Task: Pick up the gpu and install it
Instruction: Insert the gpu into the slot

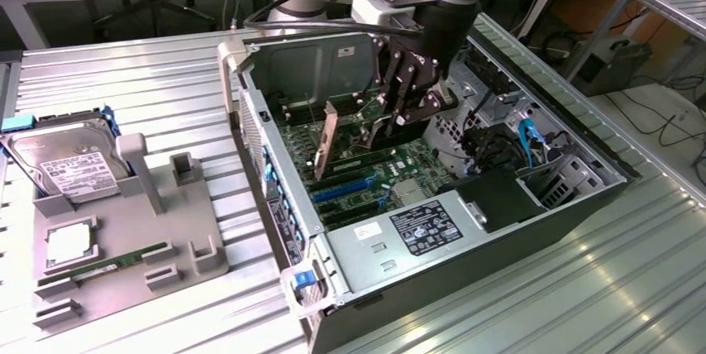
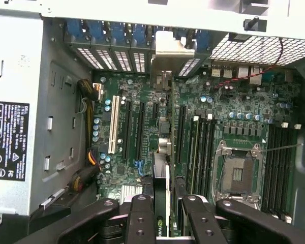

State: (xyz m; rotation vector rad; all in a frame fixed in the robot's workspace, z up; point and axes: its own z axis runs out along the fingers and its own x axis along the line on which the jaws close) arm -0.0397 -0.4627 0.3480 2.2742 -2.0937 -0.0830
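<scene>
Jaws clamp the gpu (image 1: 327, 143) on edge — upright, likely to meet a slot. Gripper (image 1: 388, 122) hangs above the motherboard (image 1: 386, 174)

Open computer case (image 1: 464, 279) on ribbed metal table (image 1: 132, 81); beside it, grey tray (image 1: 132, 226) with hard drive (image 1: 69, 164) and RAM stick (image 1: 111, 263).

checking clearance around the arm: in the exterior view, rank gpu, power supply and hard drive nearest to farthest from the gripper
1. gpu, clamped upright in the gripper, inside the case.
2. power supply, in the case, nearer the camera.
3. hard drive, on the grey tray at the exterior view's left.
</scene>
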